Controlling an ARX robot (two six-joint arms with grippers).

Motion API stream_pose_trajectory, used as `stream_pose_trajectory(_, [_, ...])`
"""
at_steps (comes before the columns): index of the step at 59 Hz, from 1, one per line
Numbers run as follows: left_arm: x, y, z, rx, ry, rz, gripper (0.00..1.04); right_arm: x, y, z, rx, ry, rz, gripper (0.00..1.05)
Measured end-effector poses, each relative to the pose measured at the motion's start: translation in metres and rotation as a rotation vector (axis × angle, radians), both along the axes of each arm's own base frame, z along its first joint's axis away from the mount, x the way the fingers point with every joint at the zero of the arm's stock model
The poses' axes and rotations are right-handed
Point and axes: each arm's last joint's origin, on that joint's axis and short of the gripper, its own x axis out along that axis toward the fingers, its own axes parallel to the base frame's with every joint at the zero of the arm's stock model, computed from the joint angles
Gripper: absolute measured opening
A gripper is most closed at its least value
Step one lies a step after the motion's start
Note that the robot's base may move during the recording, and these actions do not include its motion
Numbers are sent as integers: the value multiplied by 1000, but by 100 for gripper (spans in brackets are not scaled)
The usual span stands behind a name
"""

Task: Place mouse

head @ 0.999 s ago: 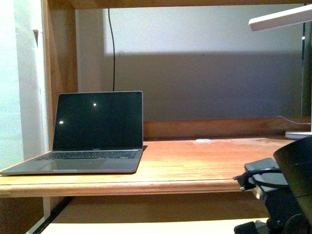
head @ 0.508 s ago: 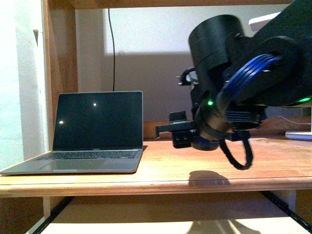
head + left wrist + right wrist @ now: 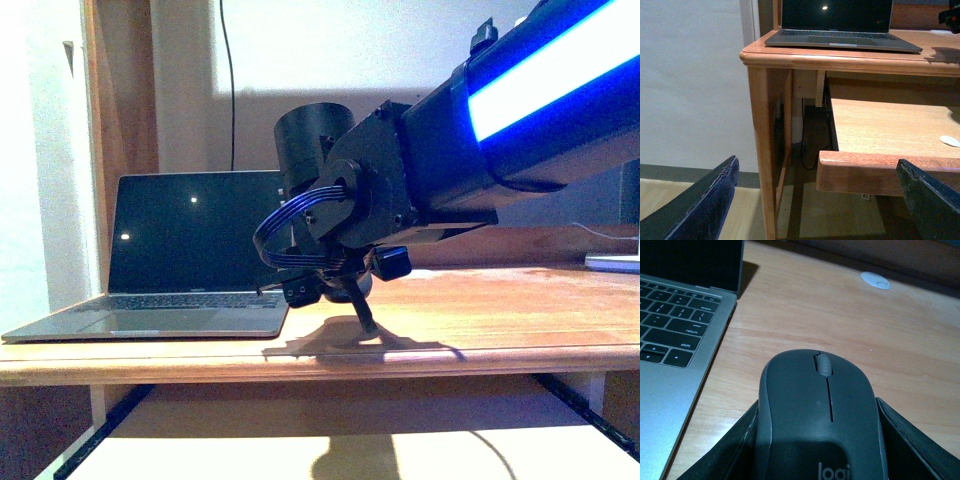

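The mouse point(image 3: 820, 415) is dark grey and domed, with a scroll wheel and a logo. My right gripper point(image 3: 820, 445) is shut on it, with one black finger on each side. It holds the mouse low over the wooden desk top point(image 3: 805, 305), just right of the laptop point(image 3: 675, 340). In the front view the right gripper point(image 3: 330, 288) sits by the laptop's right edge point(image 3: 190, 250), and the mouse shows in part beneath it. My left gripper point(image 3: 817, 200) is open and empty, down by the desk's front corner.
A small flat white disc point(image 3: 875, 280) lies on the desk behind the mouse. A pull-out shelf point(image 3: 865, 170) under the desk top holds another white disc point(image 3: 950, 141). The desk leg point(image 3: 762, 150) stands near the left gripper. A white lamp base point(image 3: 615, 262) stands at the far right.
My right arm has come up from the lower right and swung left and down over the desk. Its gripper now sits beside the laptop's right edge.
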Motion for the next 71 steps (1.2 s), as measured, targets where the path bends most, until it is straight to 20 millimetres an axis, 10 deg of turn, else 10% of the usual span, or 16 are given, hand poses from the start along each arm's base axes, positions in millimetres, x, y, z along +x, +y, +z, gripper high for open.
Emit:
stream_pose_trajectory(35, [0,0,0,0,0,0,97,26,-2,-24,-178,68,-56,58])
stream_pose_trajectory(54, [0,0,0,0,0,0,97,29,-6,-19,-92,53,-23,98])
stream_pose_trajectory(71, [0,0,0,0,0,0,97,-6,-69,29,148,-73,88,97])
